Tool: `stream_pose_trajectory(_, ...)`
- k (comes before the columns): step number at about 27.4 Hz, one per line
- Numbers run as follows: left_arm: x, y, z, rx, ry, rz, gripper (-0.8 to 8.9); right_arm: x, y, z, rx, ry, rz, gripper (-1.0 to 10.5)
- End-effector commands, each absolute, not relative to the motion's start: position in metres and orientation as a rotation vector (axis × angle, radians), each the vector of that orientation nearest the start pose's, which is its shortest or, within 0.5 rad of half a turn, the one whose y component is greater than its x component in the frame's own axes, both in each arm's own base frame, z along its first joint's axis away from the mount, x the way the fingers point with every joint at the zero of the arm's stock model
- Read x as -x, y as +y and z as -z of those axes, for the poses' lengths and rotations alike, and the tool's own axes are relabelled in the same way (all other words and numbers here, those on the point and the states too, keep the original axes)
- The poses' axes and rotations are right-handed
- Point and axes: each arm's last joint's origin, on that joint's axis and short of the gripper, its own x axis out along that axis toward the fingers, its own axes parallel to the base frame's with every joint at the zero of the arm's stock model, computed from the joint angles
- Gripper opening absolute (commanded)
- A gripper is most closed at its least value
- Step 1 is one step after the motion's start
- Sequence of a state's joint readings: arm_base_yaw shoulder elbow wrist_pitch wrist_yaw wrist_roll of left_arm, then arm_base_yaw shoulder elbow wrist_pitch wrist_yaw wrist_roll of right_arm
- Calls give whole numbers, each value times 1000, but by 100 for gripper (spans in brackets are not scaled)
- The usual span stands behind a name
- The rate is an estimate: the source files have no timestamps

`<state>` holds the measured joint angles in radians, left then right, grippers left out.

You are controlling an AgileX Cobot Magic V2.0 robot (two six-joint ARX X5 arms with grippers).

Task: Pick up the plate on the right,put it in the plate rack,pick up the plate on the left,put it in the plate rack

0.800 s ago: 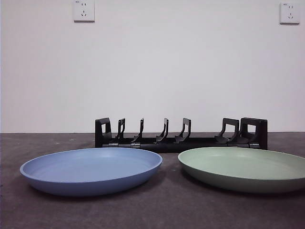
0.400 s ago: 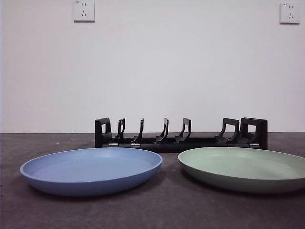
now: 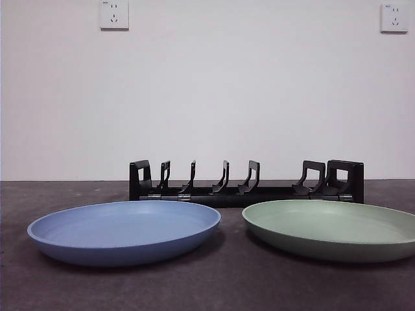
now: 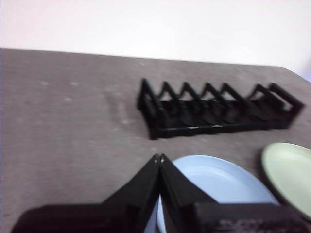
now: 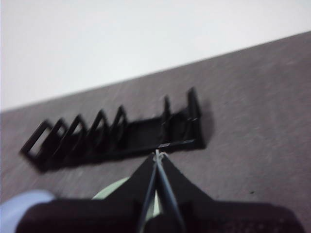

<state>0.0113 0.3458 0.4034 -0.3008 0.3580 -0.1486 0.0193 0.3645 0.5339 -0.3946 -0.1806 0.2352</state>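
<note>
Right gripper is hanging above the table with its jaws pinched together on nothing, still short of the green plate, so it's looking like the one lining up for the first pick. That green plate is lying flat toward the right side of the table, just in front of the right end of the plate rack. Blue plate is lying flat on the left side, close beside the green one but not touching it, also in front of the rack. All the rack's slots are showing free.

Left gripper is also pressed shut and carrying nothing, still moving up short of the blue plate.

Nothing's been picked yet, so the step in hand is grabbing the green plate. My guess at doing it well: spread the jaws first, come down on the rim rather than the middle, pinch the lip firmly, then tilt the plate upright before sliding it between two dividers.
</note>
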Motion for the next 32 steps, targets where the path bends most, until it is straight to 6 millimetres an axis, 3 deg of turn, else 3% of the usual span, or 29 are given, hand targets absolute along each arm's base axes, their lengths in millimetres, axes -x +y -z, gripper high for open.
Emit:
stream_pose_trajectory(1, -109, -10, -261, 190, 299, 394, -6, -101, 9, -302, -170, 288, -228, -11)
stream_pose_trajectory(7, -116, -14, -293, 204, 356, 527, -6, -105, 11, -343, -96, 429, -329, -11)
stream_pose_trajectory(13, -115, -16, -319, 159, 422, 612, -6, -107, 12, -367, -27, 568, -391, -11)
stream_pose_trajectory(21, -111, -24, -341, 81, 479, 695, -6, -106, 13, -368, -18, 674, -410, -11)
stream_pose_trajectory(27, -111, -30, -340, 41, 499, 762, 10, -106, 13, -368, -24, 679, -408, 12)
stream_pose_trajectory(28, -111, -31, -340, 39, 497, 767, 83, -106, 13, -368, -24, 679, -408, 57)
stream_pose_trajectory(30, -111, -32, -340, 36, 495, 776, 479, -106, 13, -368, -24, 679, -408, 281)
stream_pose_trajectory(31, -111, -33, -340, 35, 494, 781, 616, -106, 13, -368, -28, 680, -408, 404)
stream_pose_trajectory(32, -111, -33, -340, 28, 492, 789, 632, -106, 13, -368, -39, 683, -406, 501)
